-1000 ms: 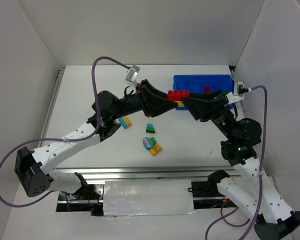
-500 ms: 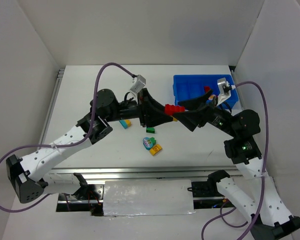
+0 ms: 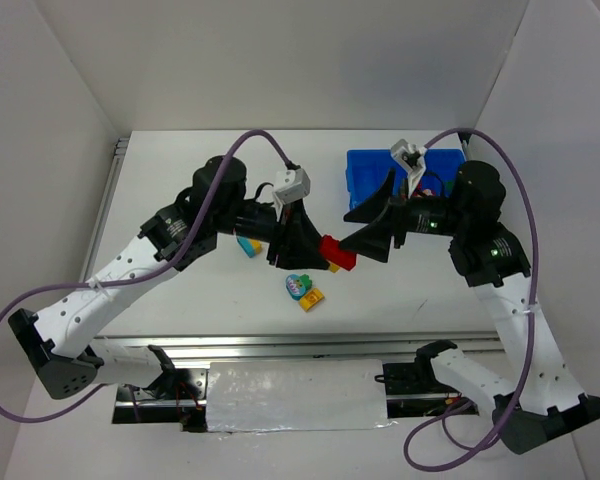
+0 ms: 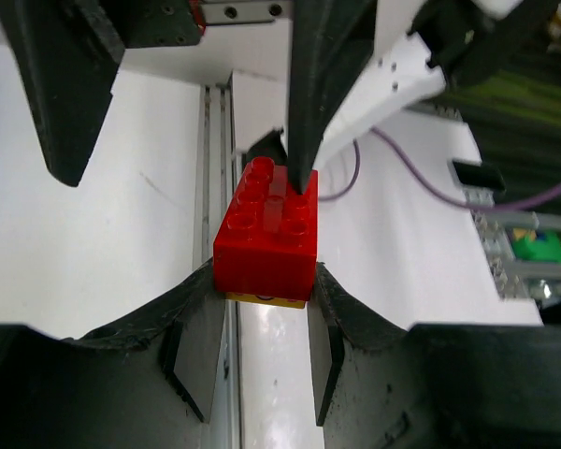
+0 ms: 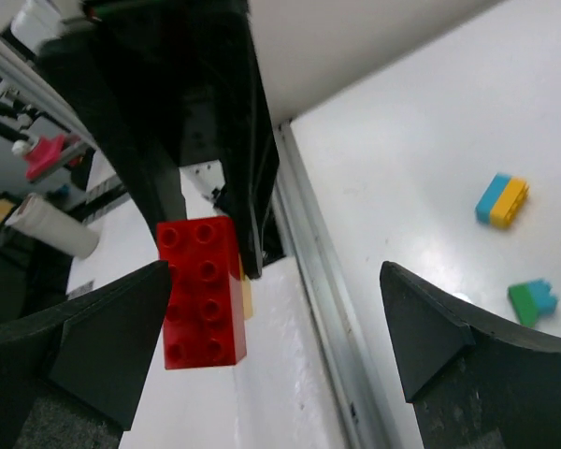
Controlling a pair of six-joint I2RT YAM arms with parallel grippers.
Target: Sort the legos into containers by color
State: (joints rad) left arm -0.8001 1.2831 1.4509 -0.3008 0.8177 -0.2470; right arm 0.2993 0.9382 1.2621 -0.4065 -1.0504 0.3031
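A red lego (image 3: 338, 250) with a yellow piece under it hangs above the table's middle, and my left gripper (image 3: 323, 250) is shut on it. The left wrist view shows both fingers pressed on the sides of the red lego (image 4: 266, 229). My right gripper (image 3: 353, 232) faces it, open wide. In the right wrist view the red lego (image 5: 201, 290) sits beside the left finger of my right gripper (image 5: 271, 323), with a wide gap to the other. The blue tray of containers (image 3: 366, 164) lies at the back right, partly hidden by the right arm.
Loose legos lie on the white table: a cyan-and-yellow one (image 3: 248, 245), a multicoloured one (image 3: 298, 285) and a yellow one (image 3: 311, 298). The right wrist view also shows a green-and-cyan lego (image 5: 531, 301). White walls stand on three sides.
Both grippers have moved from beside the tray toward the table's middle. The right gripper has opened and let go of the red lego; the left still holds it.
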